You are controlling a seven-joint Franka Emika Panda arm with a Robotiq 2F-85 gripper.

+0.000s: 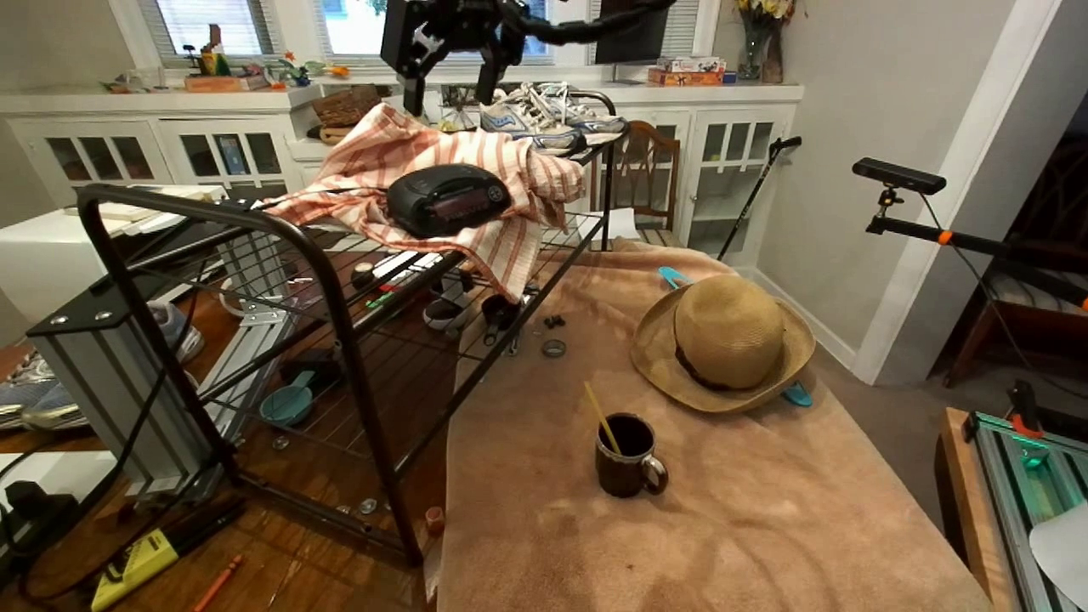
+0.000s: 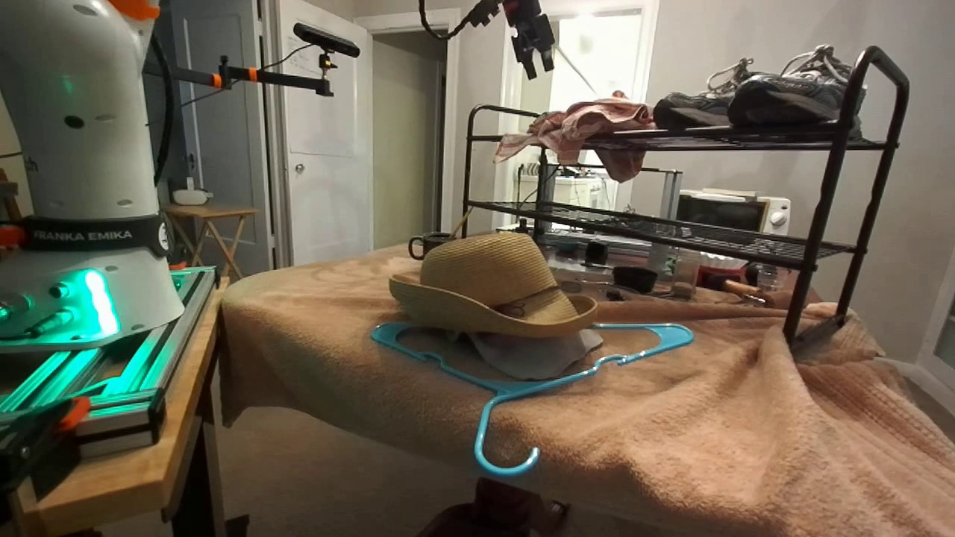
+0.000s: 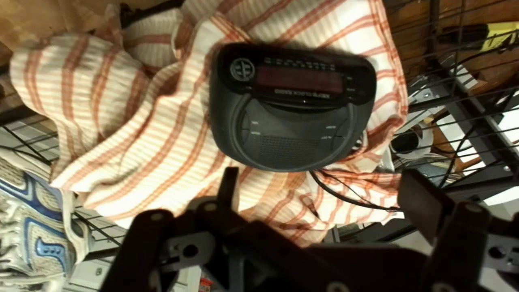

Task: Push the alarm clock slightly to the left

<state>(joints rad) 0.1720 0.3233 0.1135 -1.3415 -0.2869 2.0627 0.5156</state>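
The black alarm clock (image 1: 446, 204) lies on a red-and-white striped cloth (image 1: 399, 140) on the top shelf of a dark wire rack (image 1: 368, 408). In the wrist view the clock (image 3: 292, 117) shows its display and speaker, with its cord (image 3: 344, 198) trailing from its rear. In an exterior view only the cloth (image 2: 589, 123) shows and the clock is hidden. My gripper (image 1: 450, 92) hangs above and behind the clock, apart from it. It also shows in an exterior view (image 2: 540, 68). In the wrist view the gripper (image 3: 320, 184) has its fingers wide apart with nothing between them.
Sneakers (image 1: 552, 127) stand on the same shelf beside the cloth; they also show in the wrist view (image 3: 36, 239). A straw hat (image 1: 731, 331), a dark mug (image 1: 625, 476) with a yellow stick, and a blue hanger (image 2: 515, 388) lie on the blanket-covered surface below.
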